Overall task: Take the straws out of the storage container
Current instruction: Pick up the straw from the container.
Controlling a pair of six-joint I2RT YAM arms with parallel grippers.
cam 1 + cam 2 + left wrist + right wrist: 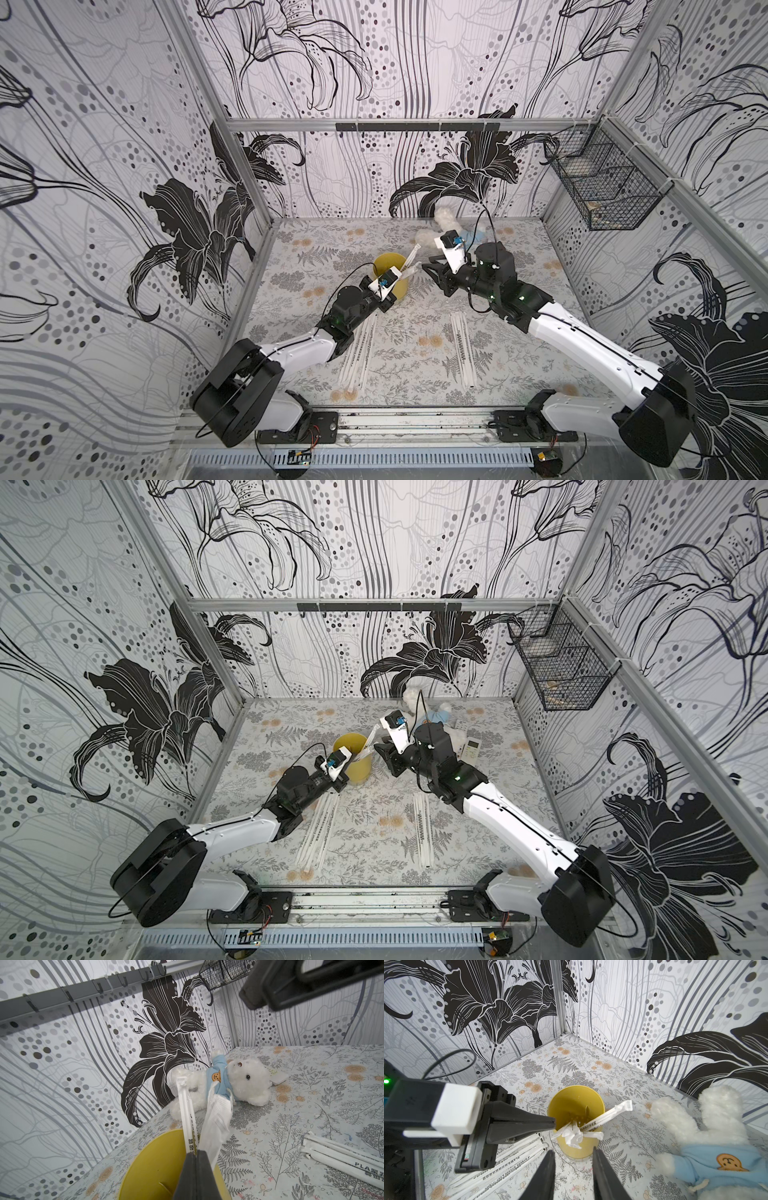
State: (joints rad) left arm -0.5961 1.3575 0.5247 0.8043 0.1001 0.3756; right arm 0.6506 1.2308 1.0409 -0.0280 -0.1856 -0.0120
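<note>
The storage container, a mustard-yellow cup, stands upright on the table toward the back. A few white straws lean out over its rim, with crumpled wrapper ends at the near rim. My left gripper sits at the cup's rim, shut on nothing, its tips just short of the straws. My right gripper hovers just right of the cup, open and empty, seen in both top views.
Two bunches of straws lie on the table in front of the cup, one under the left arm and one to the right. A white teddy in a blue shirt lies behind the right gripper, beside a remote. A wire basket hangs on the right wall.
</note>
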